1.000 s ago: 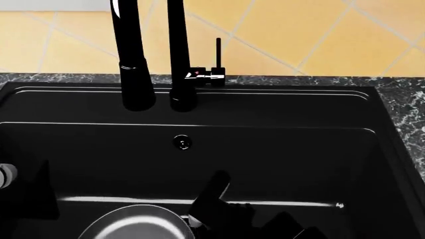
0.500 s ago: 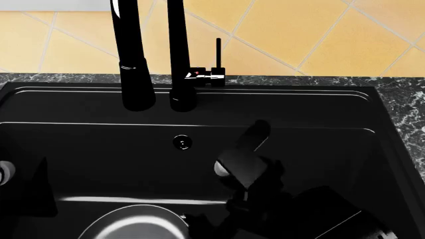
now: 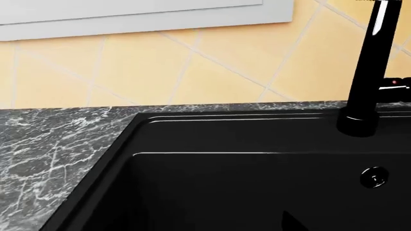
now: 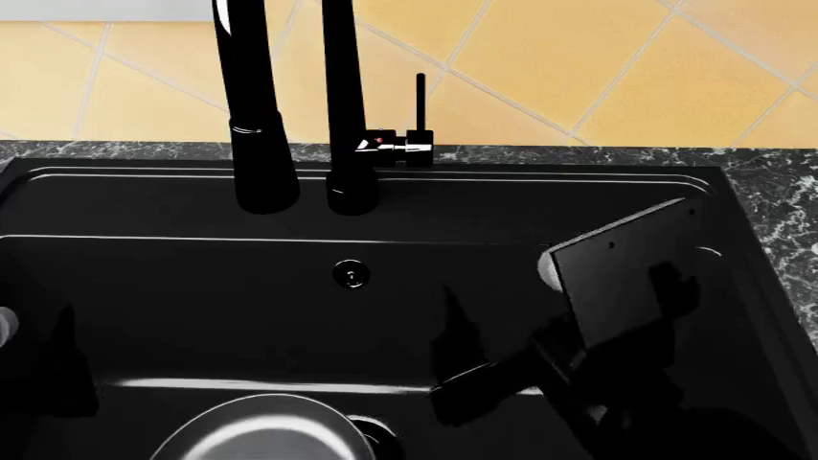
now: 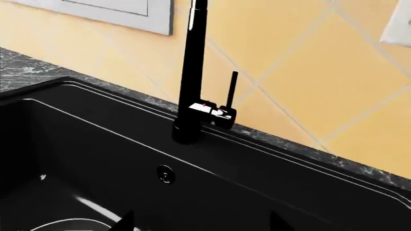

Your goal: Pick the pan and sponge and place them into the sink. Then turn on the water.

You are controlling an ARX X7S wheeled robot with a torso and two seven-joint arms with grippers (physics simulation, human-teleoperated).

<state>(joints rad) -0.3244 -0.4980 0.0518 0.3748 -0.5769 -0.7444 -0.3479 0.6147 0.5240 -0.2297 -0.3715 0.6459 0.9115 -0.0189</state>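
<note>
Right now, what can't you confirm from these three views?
- Sponge: in no view; may lie below the head view's bottom edge or behind the right arm.
- Pan: only its far rim shows, cut by the head view's bottom edge; handle unseen.
- Right gripper: black against the black sink, jaw state unreadable.
- Left gripper: only a sliver at the head view's left edge.
- Water: no stream visible; the faucet lever stands upright.

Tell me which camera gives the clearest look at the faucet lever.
The right wrist view: the faucet lever stands upright, close and whole against the yellow tile, above the chrome joint. The head view shows it too, smaller and farther off, beside the faucet. The left wrist view shows only the faucet column and a sliver of the joint at its edge; the lever is cut off.
</note>
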